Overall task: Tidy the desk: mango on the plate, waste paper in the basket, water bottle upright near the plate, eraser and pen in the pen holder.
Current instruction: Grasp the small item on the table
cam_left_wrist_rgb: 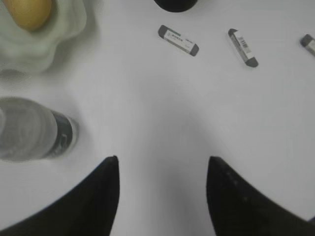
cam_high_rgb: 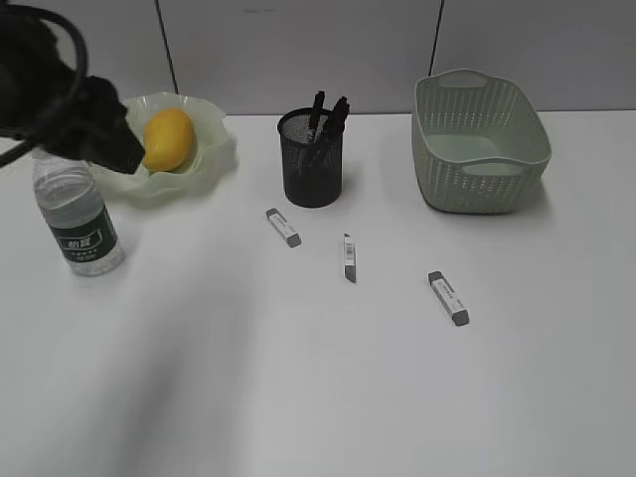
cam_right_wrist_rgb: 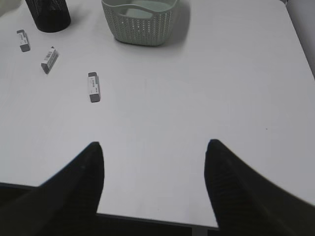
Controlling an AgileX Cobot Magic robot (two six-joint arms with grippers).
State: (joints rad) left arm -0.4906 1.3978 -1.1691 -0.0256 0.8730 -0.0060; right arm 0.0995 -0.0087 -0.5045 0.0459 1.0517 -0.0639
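Note:
The yellow-orange mango (cam_high_rgb: 169, 137) lies in the ruffled pale green plate (cam_high_rgb: 211, 151). The water bottle (cam_high_rgb: 79, 214) stands upright just left of the plate. The black mesh pen holder (cam_high_rgb: 312, 159) holds dark pens (cam_high_rgb: 328, 114). Three grey-and-white erasers (cam_high_rgb: 283, 227) (cam_high_rgb: 349, 257) (cam_high_rgb: 448, 297) lie on the desk (cam_high_rgb: 298, 397). The basket (cam_high_rgb: 480, 139) stands at the back right. No waste paper shows. My left gripper (cam_left_wrist_rgb: 162, 160) is open and empty, high above the desk right of the bottle (cam_left_wrist_rgb: 34, 128). My right gripper (cam_right_wrist_rgb: 155, 145) is open and empty over the desk's near edge.
My left arm (cam_high_rgb: 89, 129) hangs dark and blurred at the far left, above the bottle and in front of the plate. The right wrist view shows the basket (cam_right_wrist_rgb: 140, 19), the pen holder (cam_right_wrist_rgb: 47, 14) and the erasers (cam_right_wrist_rgb: 93, 87) far ahead.

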